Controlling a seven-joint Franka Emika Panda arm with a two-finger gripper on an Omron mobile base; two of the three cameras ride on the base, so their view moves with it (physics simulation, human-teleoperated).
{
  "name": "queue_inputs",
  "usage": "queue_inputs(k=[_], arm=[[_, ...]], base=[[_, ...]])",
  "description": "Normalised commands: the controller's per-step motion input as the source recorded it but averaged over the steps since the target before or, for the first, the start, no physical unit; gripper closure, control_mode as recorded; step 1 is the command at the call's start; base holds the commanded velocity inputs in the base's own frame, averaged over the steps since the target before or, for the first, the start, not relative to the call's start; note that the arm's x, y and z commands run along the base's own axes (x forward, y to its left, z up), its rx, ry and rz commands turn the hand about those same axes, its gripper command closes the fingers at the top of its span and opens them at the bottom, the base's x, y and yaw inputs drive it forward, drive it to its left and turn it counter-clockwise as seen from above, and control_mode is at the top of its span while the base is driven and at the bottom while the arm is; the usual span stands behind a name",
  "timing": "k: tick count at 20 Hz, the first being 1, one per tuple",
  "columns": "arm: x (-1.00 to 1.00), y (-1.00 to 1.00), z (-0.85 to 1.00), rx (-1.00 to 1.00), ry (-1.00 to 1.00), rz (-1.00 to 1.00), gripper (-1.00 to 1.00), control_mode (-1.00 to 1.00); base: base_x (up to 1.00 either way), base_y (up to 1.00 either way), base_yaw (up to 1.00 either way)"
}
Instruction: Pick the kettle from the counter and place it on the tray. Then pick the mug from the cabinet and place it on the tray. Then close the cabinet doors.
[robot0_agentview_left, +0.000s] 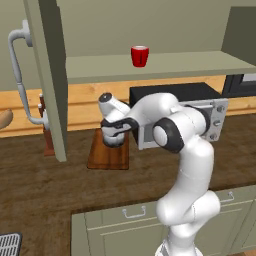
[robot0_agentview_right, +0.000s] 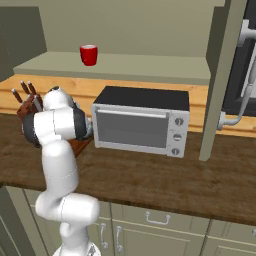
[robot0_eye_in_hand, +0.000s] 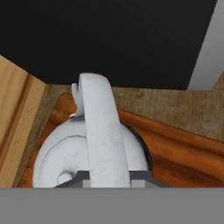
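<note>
so the tool (robot0_agentview_left: 113, 136) is clamped on the kettle (robot0_eye_in_hand: 87, 153) handle, kettle sitting on the tray (robot0_agentview_left: 107, 158) just left of the toaster oven (robot0_agentview_right: 141, 121), and the mug (robot0_agentview_left: 140, 55) is on the cabinet (robot0_agentview_left: 150, 66) shelf above that oven
</note>
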Motion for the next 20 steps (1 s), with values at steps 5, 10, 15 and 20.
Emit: queue_inputs(k=[5, 10, 15, 20], arm=[[0.19, 0.05, -0.29, 0.0, 0.0, 0.0, -1.0, -1.0], [0.0, 0.0, -0.23, 0.0, 0.0, 0.0, -1.0, -1.0], [0.0, 0.0, -0.09, 0.0, -0.01, 0.0, -1.0, -1.0], [-0.05, 0.0, 0.02, 0.0, -0.03, 0.0, -1.0, -1.0]], base=[[0.0, 0.0, 0.0], [0.0, 0.0, 0.0], [0.0, 0.0, 0.0], [0.0, 0.0, 0.0]])
